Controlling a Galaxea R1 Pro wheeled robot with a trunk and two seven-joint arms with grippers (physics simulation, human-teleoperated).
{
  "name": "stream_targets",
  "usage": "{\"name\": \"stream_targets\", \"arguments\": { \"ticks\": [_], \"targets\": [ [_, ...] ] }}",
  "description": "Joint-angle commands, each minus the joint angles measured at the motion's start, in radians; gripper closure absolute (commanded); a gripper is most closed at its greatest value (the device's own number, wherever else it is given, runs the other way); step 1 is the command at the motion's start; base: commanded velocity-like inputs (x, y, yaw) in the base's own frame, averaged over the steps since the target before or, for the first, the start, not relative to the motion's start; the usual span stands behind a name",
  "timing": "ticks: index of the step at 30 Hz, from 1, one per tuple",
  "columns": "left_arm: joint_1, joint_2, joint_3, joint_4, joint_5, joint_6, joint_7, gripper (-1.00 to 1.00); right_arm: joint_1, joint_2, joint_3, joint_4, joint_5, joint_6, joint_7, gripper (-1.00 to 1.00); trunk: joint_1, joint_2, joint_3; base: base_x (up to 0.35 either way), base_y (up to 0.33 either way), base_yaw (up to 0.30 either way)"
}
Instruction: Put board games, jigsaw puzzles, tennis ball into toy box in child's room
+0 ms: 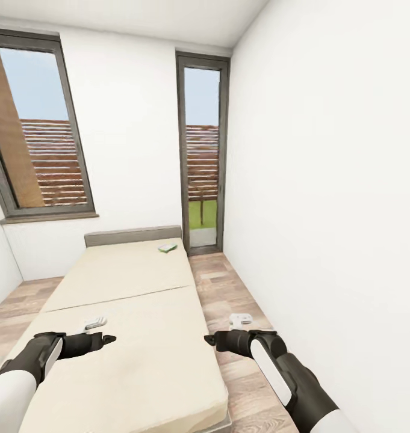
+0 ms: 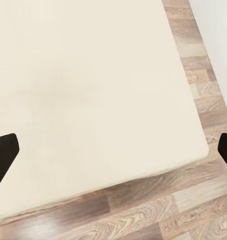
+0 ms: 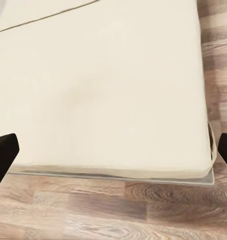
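Observation:
One board game lies on the cream bed (image 1: 132,288). The green and white board game (image 1: 167,247) rests near the headboard. A flat grey and white part of my own arm shows just beyond my left gripper (image 1: 106,340). My right gripper (image 1: 212,340) hovers over the bed's right edge. Both grippers are open and hold nothing; each wrist view shows only dark fingertips (image 2: 3,152) (image 3: 3,152) at the frame sides, with bare mattress between. The table, toy box, puzzles and tennis ball are out of view.
No object lies on the wooden floor right of the bed. The white wall (image 1: 325,198) runs close along the right. A narrow glass door (image 1: 202,162) and a window (image 1: 42,132) stand behind the bed.

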State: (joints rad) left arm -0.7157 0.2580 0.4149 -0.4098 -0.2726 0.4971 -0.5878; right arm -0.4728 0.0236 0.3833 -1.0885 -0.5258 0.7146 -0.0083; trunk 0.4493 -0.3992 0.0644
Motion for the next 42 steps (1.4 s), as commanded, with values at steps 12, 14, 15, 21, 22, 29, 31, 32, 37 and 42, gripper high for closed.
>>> {"name": "stream_targets", "arguments": {
  "ticks": [12, 14, 15, 21, 22, 29, 31, 32, 37, 42],
  "targets": [
    [-0.001, -0.002, 0.008, -0.001, -0.010, 0.006, -0.007, -1.00, -0.001, 0.032, -0.001, -0.001, -0.002, 0.011, -0.047, -1.00, 0.001, -0.001, -0.002, 0.058, -0.264, 0.285],
    [-0.001, -0.002, 0.008, -0.001, -0.010, 0.006, -0.007, -1.00, -0.001, 0.034, -0.001, -0.001, -0.002, 0.013, -0.065, -1.00, 0.001, -0.001, -0.002, 0.007, -0.100, 0.288],
    [-0.001, -0.002, 0.008, -0.001, -0.010, 0.006, -0.007, -1.00, -0.001, 0.035, -0.001, -0.001, -0.002, 0.013, -0.068, -1.00, 0.001, -0.001, -0.003, 0.005, -0.071, 0.288],
    [-0.001, -0.002, 0.008, -0.001, -0.009, 0.007, -0.007, -1.00, -0.001, 0.036, -0.001, -0.001, -0.002, 0.015, -0.080, -1.00, 0.001, -0.001, -0.005, 0.002, -0.030, 0.288],
    [-0.001, -0.002, 0.008, -0.001, -0.009, 0.007, -0.007, -1.00, -0.001, 0.036, -0.001, -0.001, -0.002, 0.015, -0.081, -1.00, 0.001, -0.001, -0.005, 0.001, -0.012, 0.288],
    [-0.001, -0.001, 0.008, -0.001, -0.009, 0.007, -0.007, -1.00, -0.001, 0.037, -0.001, -0.001, -0.002, 0.016, -0.083, -1.00, 0.001, -0.001, -0.007, 0.000, -0.023, 0.288],
    [-0.001, -0.001, 0.008, -0.001, -0.009, 0.007, -0.007, -1.00, -0.001, 0.037, -0.001, -0.001, -0.002, 0.016, -0.083, -1.00, 0.001, -0.001, -0.008, 0.000, -0.121, 0.288],
    [-0.001, -0.001, 0.008, -0.001, -0.009, 0.007, -0.007, -1.00, -0.001, 0.037, -0.001, -0.001, -0.002, 0.016, -0.084, -1.00, 0.001, -0.001, -0.009, 0.000, -0.168, 0.288],
    [-0.001, -0.001, 0.008, -0.001, -0.010, 0.007, -0.007, -1.00, -0.002, 0.038, -0.001, -0.001, -0.001, 0.016, -0.084, -1.00, 0.001, -0.001, -0.010, 0.000, -0.237, 0.288],
    [-0.001, -0.002, 0.008, -0.001, -0.010, 0.007, -0.007, -1.00, -0.002, 0.038, -0.001, -0.001, 0.000, 0.015, -0.084, -1.00, 0.001, -0.001, -0.012, 0.000, -0.286, 0.288]
  ]
}}
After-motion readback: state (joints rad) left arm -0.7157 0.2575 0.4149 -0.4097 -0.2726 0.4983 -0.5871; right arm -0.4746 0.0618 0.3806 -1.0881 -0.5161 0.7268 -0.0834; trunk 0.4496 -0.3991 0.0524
